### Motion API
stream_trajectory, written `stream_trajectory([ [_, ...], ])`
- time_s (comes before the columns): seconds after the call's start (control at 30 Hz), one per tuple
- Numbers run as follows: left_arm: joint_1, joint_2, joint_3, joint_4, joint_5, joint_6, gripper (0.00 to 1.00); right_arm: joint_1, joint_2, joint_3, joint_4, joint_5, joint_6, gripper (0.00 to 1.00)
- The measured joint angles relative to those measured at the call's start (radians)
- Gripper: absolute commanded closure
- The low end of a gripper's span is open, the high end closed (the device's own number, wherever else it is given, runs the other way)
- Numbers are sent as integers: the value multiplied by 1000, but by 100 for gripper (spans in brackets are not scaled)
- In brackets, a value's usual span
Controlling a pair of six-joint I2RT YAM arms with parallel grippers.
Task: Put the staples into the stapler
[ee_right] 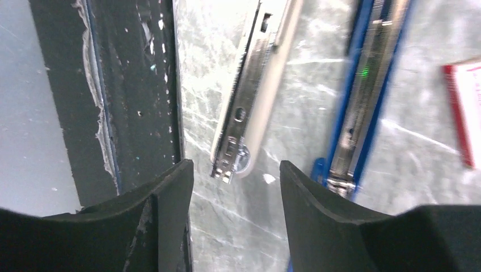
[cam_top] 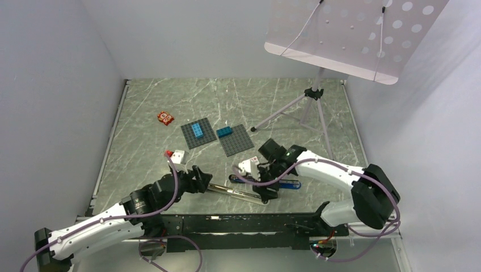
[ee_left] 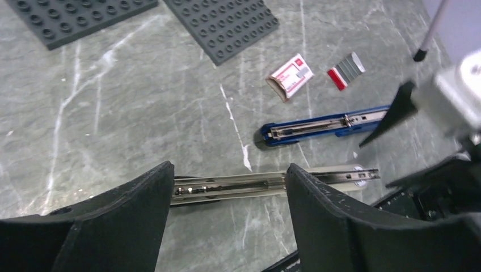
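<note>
An opened white-and-silver stapler (cam_top: 235, 193) lies near the table's front edge. It shows crosswise just past my left fingertips in the left wrist view (ee_left: 227, 187). An opened blue stapler (cam_top: 286, 183) lies behind it (ee_left: 323, 126). The white staples box with red print (ee_left: 290, 76) and the grey strip with a red end (ee_left: 346, 70) lie beyond the blue stapler. The box also shows in the top view (cam_top: 247, 166). My left gripper (ee_left: 230, 175) is open and empty. My right gripper (ee_right: 233, 167) is open and empty above the white stapler's end (ee_right: 241, 122), with the blue stapler (ee_right: 363, 96) beside it.
Two grey stud plates (cam_top: 198, 133) (cam_top: 235, 139) with blue bricks lie mid-table. An orange-red tile (cam_top: 165, 118) lies at back left. A small white block with a red end (cam_top: 177, 155) is part of my left gripper. A tripod (cam_top: 309, 102) stands at back right. The black front rail (ee_right: 136, 85) runs beside the right fingers.
</note>
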Motion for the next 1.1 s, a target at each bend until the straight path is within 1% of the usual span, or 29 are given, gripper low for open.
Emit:
stream_trajectory([
  [0.13,10,17,0,45,69,39,20,-151,-13,80,-76,-124,-88,34],
  [0.3,20,76,0,99,153,79,14,-339,-106,88,-118,-172,-224,34],
  [0.4,38,112,0,149,212,101,9,-440,-176,60,-129,-197,-320,35],
  [0.5,92,159,1,207,299,119,5,-543,-196,45,-139,-241,-365,40],
  [0.6,209,247,39,235,433,133,4,-668,-140,81,-151,-301,-337,56],
  [0.63,260,285,66,236,492,135,4,-692,-106,109,-157,-313,-315,58],
  [0.73,406,405,167,256,690,137,4,-706,-24,175,-134,-328,-211,59],
  [0.8,465,465,231,268,800,137,4,-706,-20,173,-101,-314,-136,59],
  [0.83,480,484,255,267,829,140,4,-706,-31,166,-79,-296,-98,59],
  [0.93,508,558,367,199,864,190,3,-706,-71,147,-36,-251,-21,60],
  [1.03,517,584,450,134,835,259,1,-706,-85,146,-12,-220,24,60],
  [1.1,525,581,480,120,809,305,1,-706,-74,146,-7,-207,33,66],
])
